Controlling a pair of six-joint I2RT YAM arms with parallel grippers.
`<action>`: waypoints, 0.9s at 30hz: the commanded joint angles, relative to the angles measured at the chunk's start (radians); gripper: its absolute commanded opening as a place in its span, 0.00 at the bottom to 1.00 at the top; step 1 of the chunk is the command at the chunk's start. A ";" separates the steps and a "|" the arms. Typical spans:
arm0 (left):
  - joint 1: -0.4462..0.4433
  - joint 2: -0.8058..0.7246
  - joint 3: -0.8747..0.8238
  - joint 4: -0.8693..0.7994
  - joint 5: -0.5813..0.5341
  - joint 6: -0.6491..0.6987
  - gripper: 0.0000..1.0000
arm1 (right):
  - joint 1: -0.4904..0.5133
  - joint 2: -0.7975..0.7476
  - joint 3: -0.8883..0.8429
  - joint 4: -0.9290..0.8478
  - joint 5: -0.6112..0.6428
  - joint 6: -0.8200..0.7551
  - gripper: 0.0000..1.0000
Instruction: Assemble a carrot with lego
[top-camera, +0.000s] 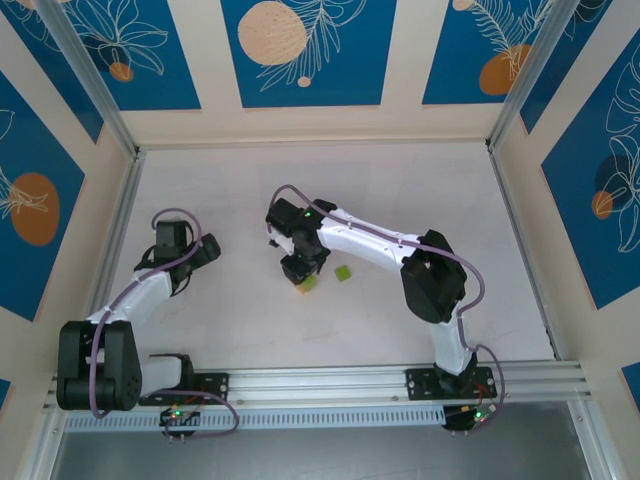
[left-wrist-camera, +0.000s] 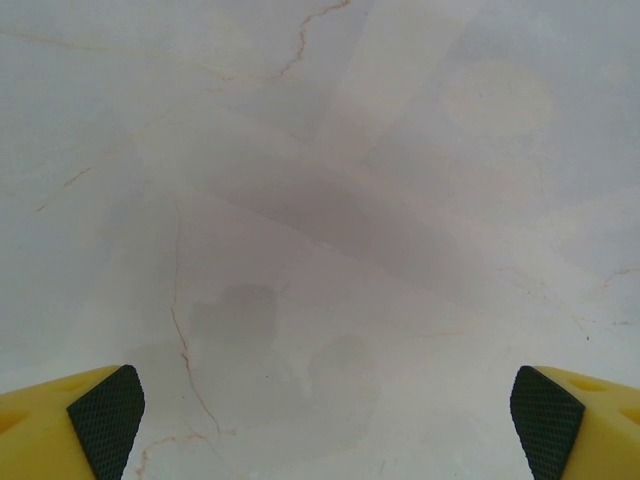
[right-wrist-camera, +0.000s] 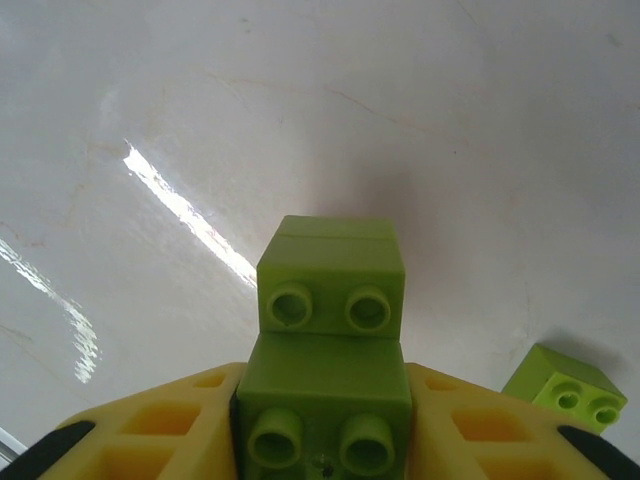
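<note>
Two tools: well left of the stack (right-wrist-camera: 330, 290), the left tool (left-wrist-camera: 326, 415) hangs spread over bare desk (left-wrist-camera: 320, 150). The right tool (right-wrist-camera: 322, 440) pinches the stack's near brick. Best to hold square, then let go slowly and straight. A loose brick (right-wrist-camera: 565, 385) lies just right of the stack.

carrot (right-wrist-camera: 330, 345) between right jaws, loose brick (right-wrist-camera: 565, 388) rightward
</note>
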 joint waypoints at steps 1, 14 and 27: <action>0.017 -0.005 -0.002 0.002 0.004 -0.011 0.97 | -0.004 -0.011 -0.034 -0.053 -0.012 -0.005 0.46; 0.017 -0.015 -0.002 -0.002 0.004 -0.011 0.97 | -0.005 -0.086 -0.001 -0.060 -0.055 -0.002 0.69; 0.017 -0.021 -0.005 0.000 0.006 -0.013 0.97 | -0.173 -0.164 0.061 -0.098 -0.015 -0.053 0.73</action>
